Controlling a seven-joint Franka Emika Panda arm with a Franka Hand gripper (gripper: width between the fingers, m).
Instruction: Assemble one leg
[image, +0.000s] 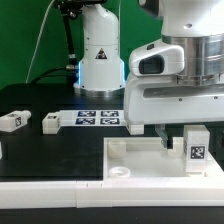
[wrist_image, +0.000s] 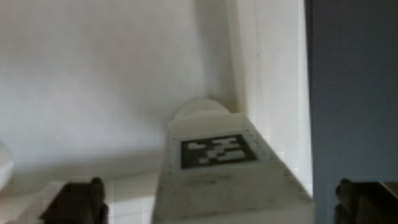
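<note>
The arm's two-finger tool is spread wide. Its dark fingertips stand on either side of a small white stubby plastic leg with a black-and-white square tag on its face. In the wrist view there is a clear gap between each fingertip and the leg, so the tool is released and grasps nothing. From where I stand, the tool hangs low over the large white square tray-like piece. The leg stands upright on that piece, toward the exterior view's right, with its tag facing out. Up close, the leg sits tight beside a raised white wall of the tray piece, which leaves little room on that side. The black desk lies bare toward the exterior view's left of the tray piece. Farther back on it lie the thin flat white marker board, one spare white block near it, and a second spare white block by the edge, all well apart from the tool.
</note>
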